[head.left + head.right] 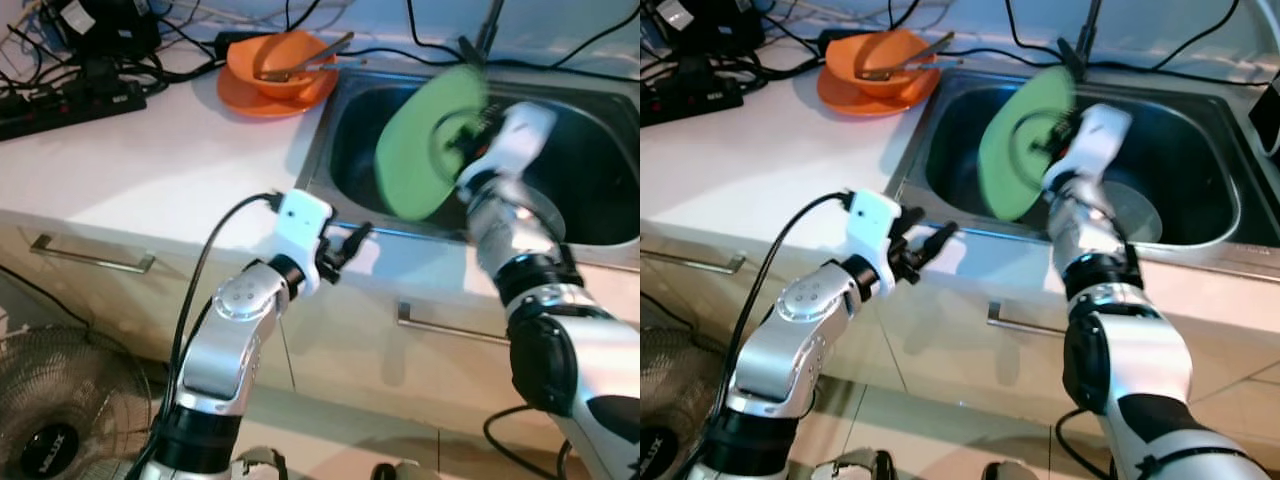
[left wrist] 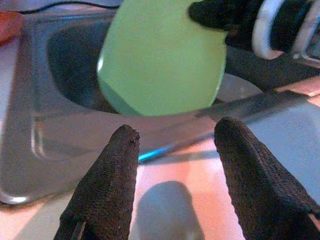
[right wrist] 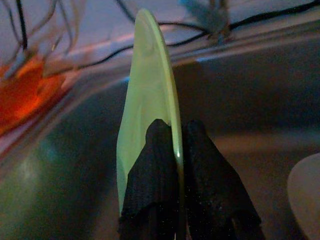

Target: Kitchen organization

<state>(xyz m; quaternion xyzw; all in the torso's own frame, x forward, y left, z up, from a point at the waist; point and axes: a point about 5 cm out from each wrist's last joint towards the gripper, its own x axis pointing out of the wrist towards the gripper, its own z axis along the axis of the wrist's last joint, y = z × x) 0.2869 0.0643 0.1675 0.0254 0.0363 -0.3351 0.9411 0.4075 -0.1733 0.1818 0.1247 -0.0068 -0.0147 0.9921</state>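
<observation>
Right end effector (image 3: 176, 150) pinching green plate's (image 1: 415, 150) rim, upright above sink (image 1: 585, 215).

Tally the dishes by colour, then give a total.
Green: 1, plate held on edge over the sink by the right gripper
Orange: 2, bowl on plate
Pale: 1, dish in sink
Total: 4

Two silver arms with black joint bands and white wrist blocks; a black cable (image 1: 200, 270) runs along the left arm. Each gripper has textured black fingers (image 2: 107, 195).
</observation>
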